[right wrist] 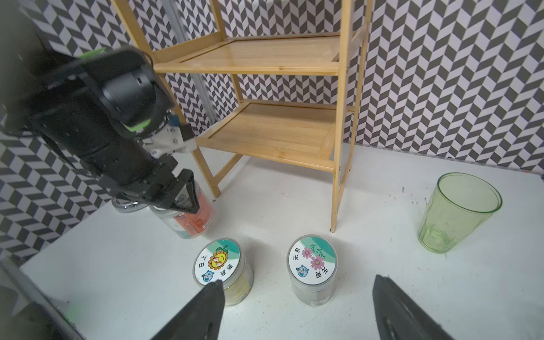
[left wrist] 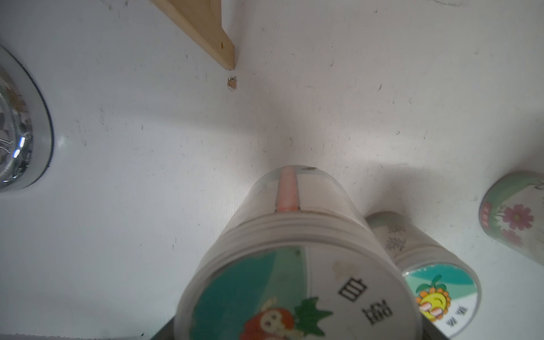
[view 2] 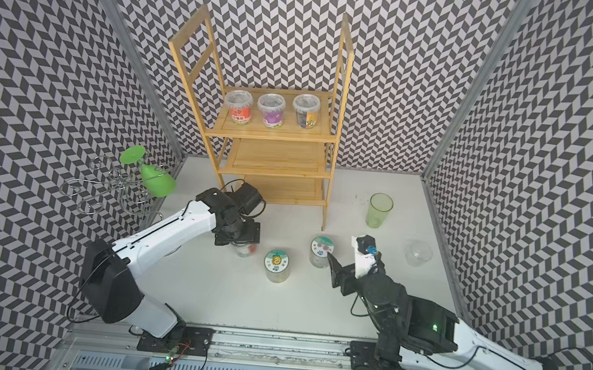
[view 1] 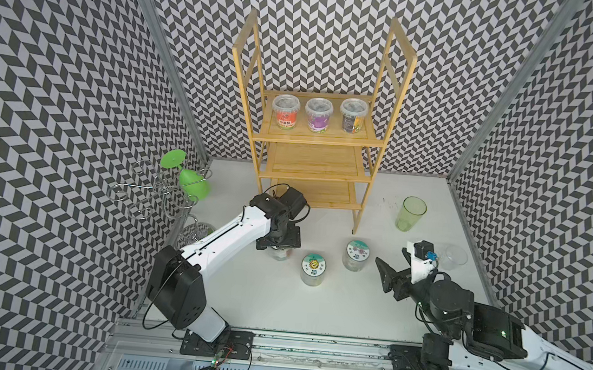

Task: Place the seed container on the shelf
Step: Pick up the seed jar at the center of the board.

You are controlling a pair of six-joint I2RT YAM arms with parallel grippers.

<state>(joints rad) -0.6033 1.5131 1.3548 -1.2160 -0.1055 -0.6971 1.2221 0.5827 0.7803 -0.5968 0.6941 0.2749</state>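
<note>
Chevron walls (view 1: pixel 57 99), white tabletop (view 1: pixel 259 300). My left claw (right wrist: pixel 173 206) grips the seed container (right wrist: pixel 194 220); my right claw (right wrist: pixel 298 281) gapes empty. Only the left wrist view shows the lid (left wrist: pixel 294 294).

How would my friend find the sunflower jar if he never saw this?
Find the tall bamboo shelf by the back wall. On the white table in front stand two lidded jars; the robot holds a third above it. It's the middle jar, between the red-fruit jar and pink-flower jar: only its lid shows a smiling sunflower.

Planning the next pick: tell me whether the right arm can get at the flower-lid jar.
Probably yes: the right gripper is open and faces the flower-lid jar, close by, bare table between.
</note>
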